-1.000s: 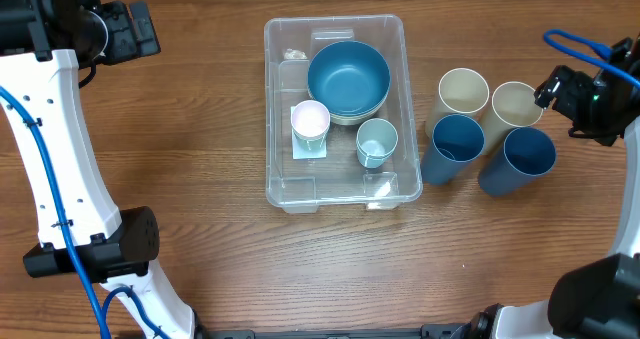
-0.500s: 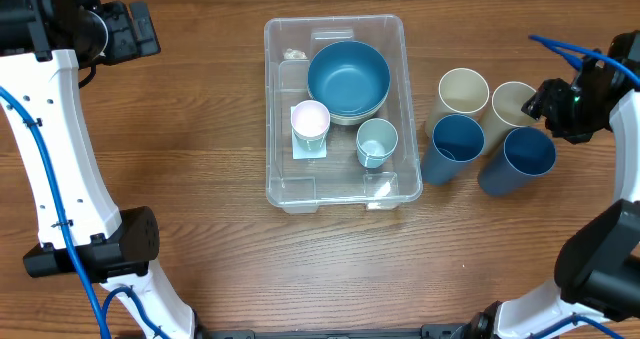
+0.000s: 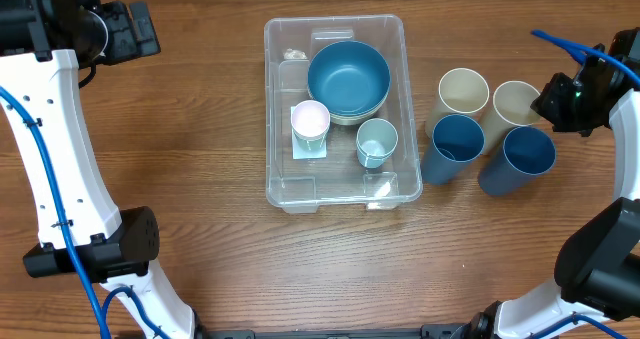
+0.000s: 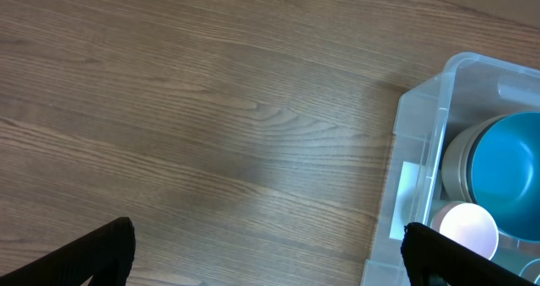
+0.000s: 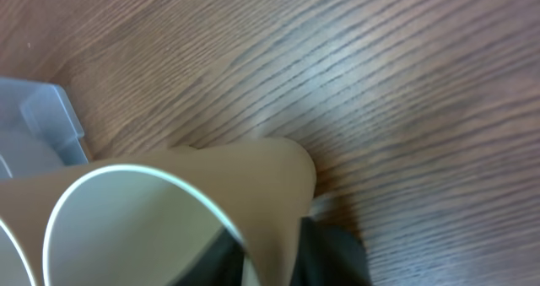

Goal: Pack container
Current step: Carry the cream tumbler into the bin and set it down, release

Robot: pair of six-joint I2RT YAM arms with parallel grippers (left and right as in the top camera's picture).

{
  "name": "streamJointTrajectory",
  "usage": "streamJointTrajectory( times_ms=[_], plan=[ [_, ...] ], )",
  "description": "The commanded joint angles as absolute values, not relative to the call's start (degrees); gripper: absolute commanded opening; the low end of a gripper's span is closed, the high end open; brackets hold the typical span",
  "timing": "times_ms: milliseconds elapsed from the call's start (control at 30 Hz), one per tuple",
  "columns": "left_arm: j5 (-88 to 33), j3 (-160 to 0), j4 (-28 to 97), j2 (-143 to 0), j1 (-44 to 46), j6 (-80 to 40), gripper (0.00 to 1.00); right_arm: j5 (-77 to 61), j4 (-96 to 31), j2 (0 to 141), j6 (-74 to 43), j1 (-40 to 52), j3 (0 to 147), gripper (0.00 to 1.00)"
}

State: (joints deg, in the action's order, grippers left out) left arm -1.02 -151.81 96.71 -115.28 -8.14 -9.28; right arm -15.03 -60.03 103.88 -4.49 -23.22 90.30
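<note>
The right gripper (image 3: 562, 99) is seen beside a beige cup (image 3: 514, 103) at the frame's right edge (its jaws' state cannot be told); on the left gripper (image 4: 270, 256) the jaws are spread, well apart from the container (image 3: 271, 109).

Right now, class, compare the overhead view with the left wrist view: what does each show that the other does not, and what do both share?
Only the overhead shows the four cups, two beige and two blue, standing right of the container, with the right gripper beside them. Only the left wrist shows the left gripper close up, its fingers spread wide. Both share the table, the container, and the blue bowl and pale cup inside it.
</note>
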Motion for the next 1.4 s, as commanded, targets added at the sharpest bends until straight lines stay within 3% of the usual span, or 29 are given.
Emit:
streamJointTrajectory(
  times_ms=[0,700,1100,1367],
  plan=[
    [-0.64,-151.55,96.79,-113.49,-8.23,-8.99,1.00,-15.11,-59.66,103.63,-4.73,-23.44,91.07,0.05],
    [-0.64,-151.55,96.79,-113.49,-8.23,-8.99,1.00,-9.02,-57.95,103.50,-10.74,-23.66,93.03,0.04],
    [-0.67,-151.55,96.79,-113.49,-8.23,-8.99,1.00,-10.66,-67.02,97.58,-12.03,-22.61,114.37,0.04],
    [-0.67,-151.55,96.79,-113.49,-8.23,-8.99,1.00,-18.79,-76.53,89.89,-8.95,-13.45,122.58,0.04]
  ],
)
